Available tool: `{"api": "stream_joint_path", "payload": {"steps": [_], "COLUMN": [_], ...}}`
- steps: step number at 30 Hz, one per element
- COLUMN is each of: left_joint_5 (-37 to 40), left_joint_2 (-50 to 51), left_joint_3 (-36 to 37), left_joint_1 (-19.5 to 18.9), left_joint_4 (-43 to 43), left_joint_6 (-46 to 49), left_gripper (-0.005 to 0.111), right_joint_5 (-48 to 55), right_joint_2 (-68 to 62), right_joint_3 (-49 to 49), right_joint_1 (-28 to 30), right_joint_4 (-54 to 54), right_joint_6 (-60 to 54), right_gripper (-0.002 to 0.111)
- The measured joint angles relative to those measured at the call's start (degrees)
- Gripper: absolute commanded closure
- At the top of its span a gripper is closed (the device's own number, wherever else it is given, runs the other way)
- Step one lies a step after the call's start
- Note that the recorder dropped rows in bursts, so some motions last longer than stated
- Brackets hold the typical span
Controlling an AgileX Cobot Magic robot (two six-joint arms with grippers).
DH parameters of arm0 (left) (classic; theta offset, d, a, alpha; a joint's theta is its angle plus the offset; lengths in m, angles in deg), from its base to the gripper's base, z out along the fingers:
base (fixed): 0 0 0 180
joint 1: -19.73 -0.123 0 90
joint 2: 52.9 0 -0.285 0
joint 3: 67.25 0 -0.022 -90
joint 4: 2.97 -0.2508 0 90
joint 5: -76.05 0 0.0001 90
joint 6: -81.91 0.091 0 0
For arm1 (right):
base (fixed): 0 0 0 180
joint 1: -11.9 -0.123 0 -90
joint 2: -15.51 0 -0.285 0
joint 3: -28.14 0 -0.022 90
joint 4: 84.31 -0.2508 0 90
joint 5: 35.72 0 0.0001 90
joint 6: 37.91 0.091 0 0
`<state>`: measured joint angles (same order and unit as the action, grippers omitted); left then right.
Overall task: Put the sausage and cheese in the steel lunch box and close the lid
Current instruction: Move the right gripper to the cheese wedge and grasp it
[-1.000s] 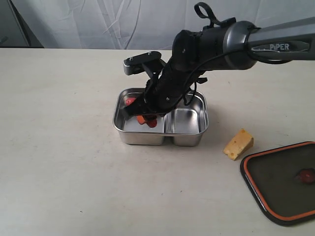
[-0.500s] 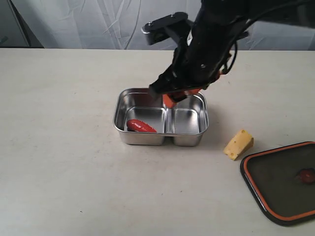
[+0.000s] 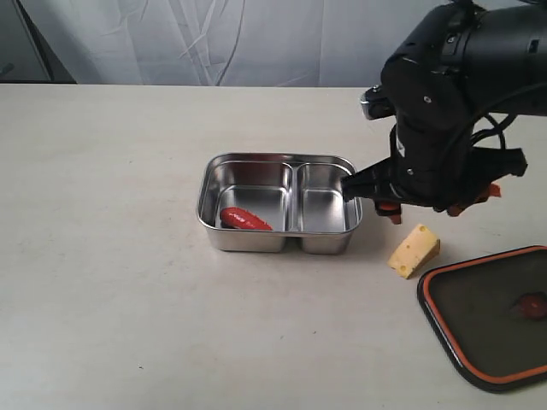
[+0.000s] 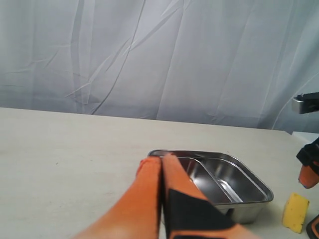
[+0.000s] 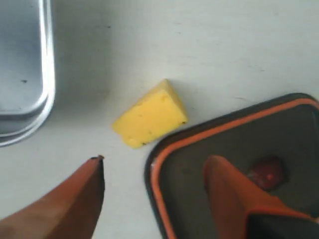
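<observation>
- Exterior: the sausage (image 3: 245, 219) lies in the left compartment of the box (image 3: 278, 159). The cheese (image 3: 414, 250) sits on the worktop (image 3: 102, 256) between the box and the lid (image 3: 491, 316). The right arm (image 3: 444, 102) hangs by the box's right end.
- Left wrist: the left claw (image 4: 160, 160) is pressed together and holds nothing, with the box beyond it.
- Right wrist: the right claw (image 5: 155, 162) is spread wide and empty, above the cheese and the lid's corner. One finger (image 5: 75, 199) is over the worktop, the other over the lid.
</observation>
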<state>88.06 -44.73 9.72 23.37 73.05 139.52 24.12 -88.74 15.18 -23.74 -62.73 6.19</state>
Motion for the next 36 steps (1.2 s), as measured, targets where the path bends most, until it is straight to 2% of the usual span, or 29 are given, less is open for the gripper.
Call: {"api": "stream_joint_path", "payload": {"steps": [4, 15, 25, 36], "left_joint_5": [-0.1, -0.2, -0.2, -0.3], "left_joint_2": [0.0, 0.0, 0.0, 0.0], "left_joint_3": [0.0, 0.0, 0.0, 0.0], "left_joint_1": [0.0, 0.0, 0.0, 0.0], "left_joint_4": [0.0, 0.0, 0.0, 0.0], "left_joint_6": [0.0, 0.0, 0.0, 0.0], "left_gripper": [0.107, 0.107, 0.107, 0.107], "right_joint_5": [-4.0, -0.3, -9.8, -15.3], "right_joint_2": [-5.7, -7.3, -8.8, -13.2], "right_joint_3": [-0.5, -0.5, -1.9, -2.2], "right_joint_1": [1.0, 4.8, 9.5, 10.1], "right_joint_4": [-2.3, -3.7, -10.3, -11.4], "right_joint_6": [5.5, 6.9, 4.2, 3.4], "right_gripper": [0.050, 0.050, 0.050, 0.050]}}
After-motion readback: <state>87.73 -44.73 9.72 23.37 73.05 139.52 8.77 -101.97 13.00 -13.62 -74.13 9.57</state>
